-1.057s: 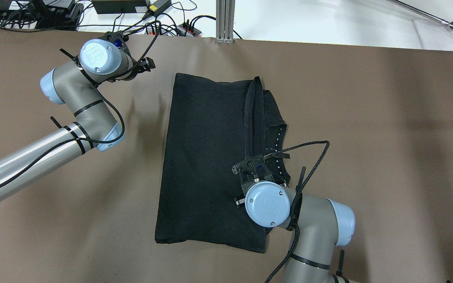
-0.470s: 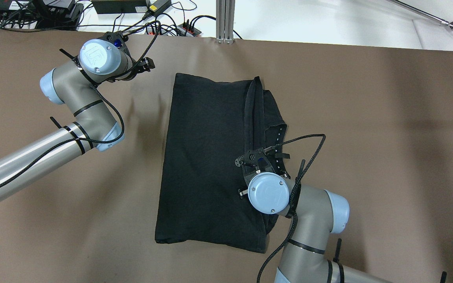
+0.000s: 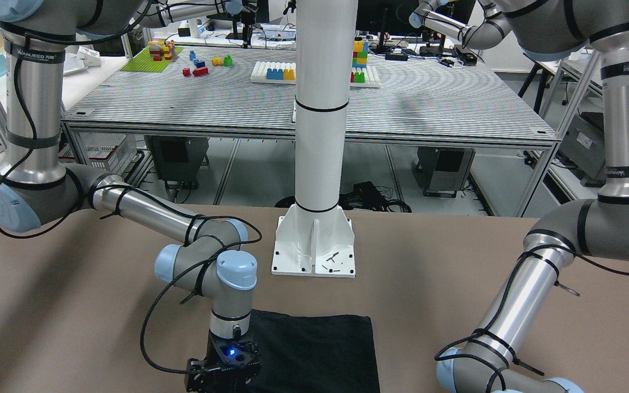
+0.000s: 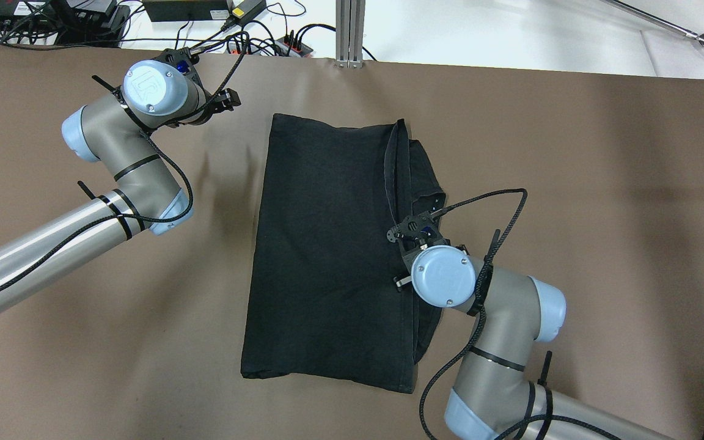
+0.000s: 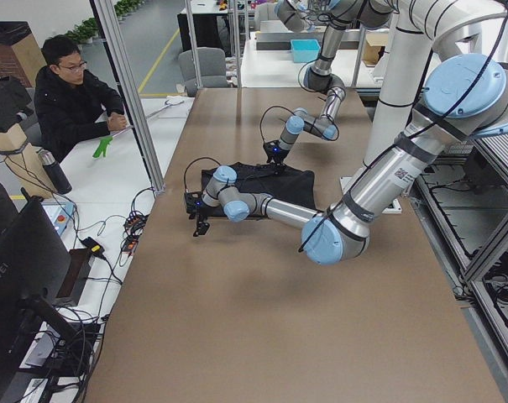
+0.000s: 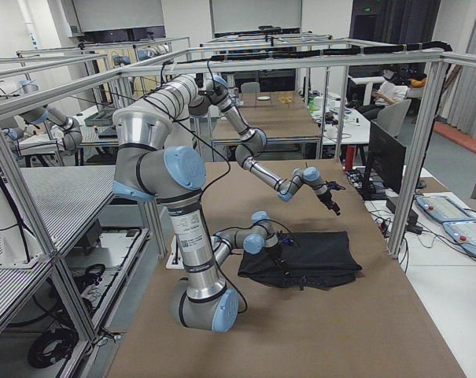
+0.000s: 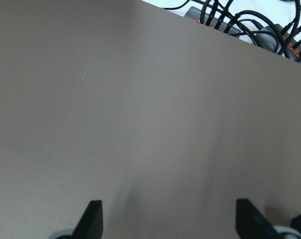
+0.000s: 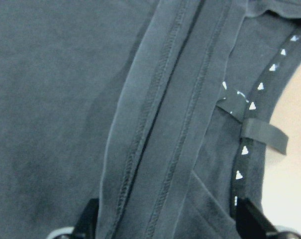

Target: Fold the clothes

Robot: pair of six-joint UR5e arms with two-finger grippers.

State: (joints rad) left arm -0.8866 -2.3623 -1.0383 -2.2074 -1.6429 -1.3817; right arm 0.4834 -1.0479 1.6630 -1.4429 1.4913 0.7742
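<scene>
The clothes (image 4: 327, 244) are one black piece lying flat on the brown table, with a folded hem strip (image 4: 396, 171) and a collar with white marks along its right side. My right gripper (image 4: 414, 228) is over that right edge, near the collar. In the right wrist view it (image 8: 170, 224) is open, its fingers (image 8: 92, 219) straddling the hem strip (image 8: 175, 124). My left gripper (image 4: 227, 101) is off the clothes' far left corner, open (image 7: 167, 221) over bare table. The front-facing view shows the right gripper (image 3: 221, 371) on the clothes (image 3: 320, 349).
A white pillar's base plate (image 3: 314, 251) stands on the table on the robot's side of the clothes. Cables and power boxes (image 4: 205, 24) lie beyond the far table edge. A person (image 5: 73, 101) sits at a desk past that edge.
My right gripper has moved along the hem strip toward the far side and a little right, nearer the collar. The left arm and the clothes have not moved.
</scene>
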